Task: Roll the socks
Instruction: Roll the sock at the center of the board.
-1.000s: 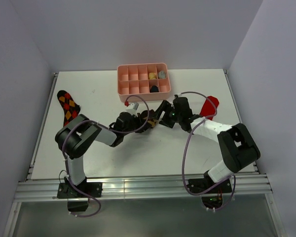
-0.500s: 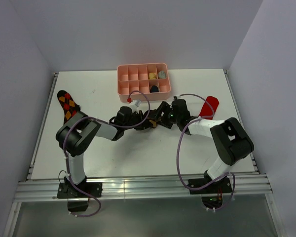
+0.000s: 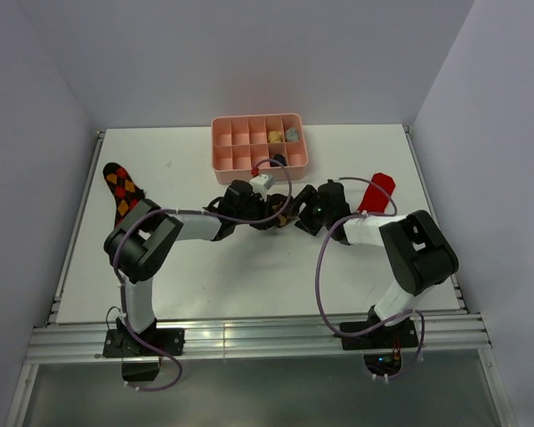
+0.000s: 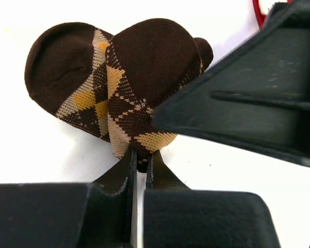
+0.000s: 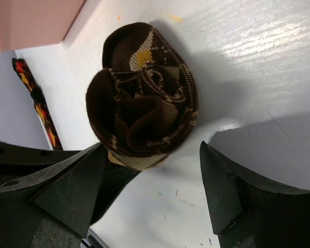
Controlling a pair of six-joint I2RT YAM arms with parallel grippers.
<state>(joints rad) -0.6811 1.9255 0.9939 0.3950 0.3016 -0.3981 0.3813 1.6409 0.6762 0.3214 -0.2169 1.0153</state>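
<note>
Far left on the bench (image 3: pixel 249 285), the red-orange argyle sock (image 3: pixel 120 189) lies flat. At centre, the left pincer (image 4: pixel 141 173) is clamped on a bottom fold of the tan argyle sock (image 4: pixel 119 82), a soft, light roll likely to spring open. The right pincer (image 5: pixel 150 181) gapes wide around it. The red sock (image 3: pixel 376 191) lies right. The pink tray (image 3: pixel 222 151) sits close behind; open bench lies nearer the arms.

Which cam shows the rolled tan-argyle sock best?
Right wrist: the tan-argyle sock faces that camera end-on, so the spiral of the roll is visible. Left wrist shows its side, with the lower edge pinched in the left claw. Top external barely shows it.
</note>
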